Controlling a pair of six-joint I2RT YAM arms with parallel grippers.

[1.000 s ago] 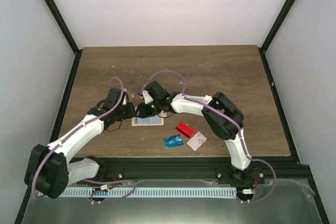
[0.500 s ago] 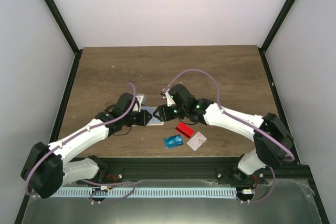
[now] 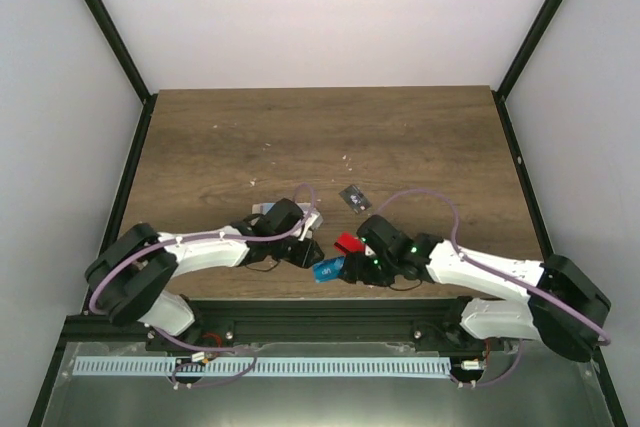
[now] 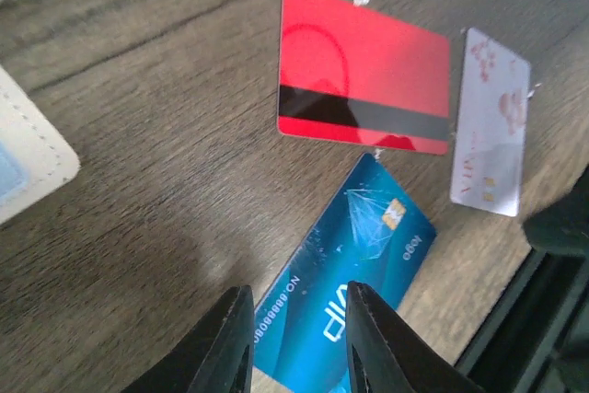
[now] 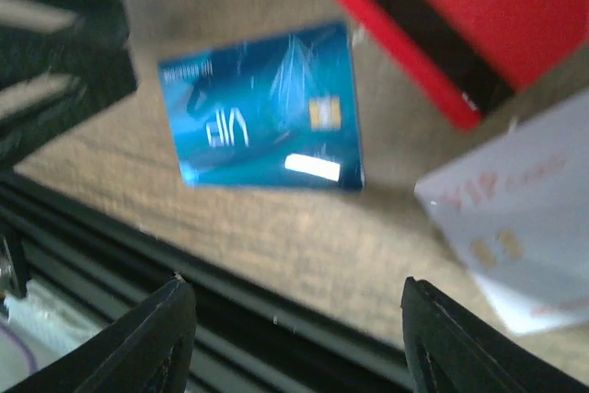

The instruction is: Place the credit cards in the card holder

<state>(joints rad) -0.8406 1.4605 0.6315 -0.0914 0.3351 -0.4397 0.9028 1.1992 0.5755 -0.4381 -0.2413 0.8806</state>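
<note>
At the table's near edge, the left gripper and right gripper flank the blue card; I see the left one hanging right over the card's near end, fingers a narrow gap apart, pinching nothing; the card's long axis runs 7 to 1 o'clock in that wrist view, roughly along the fingers. The right gripper is spread wide and empty, the blue card at its 12 o'clock, slightly apart; I judge the left nearer. The red card lies at 12 o'clock beyond the blue, the white card at 2; the holder sits at 10 o'clock, well apart.
</note>
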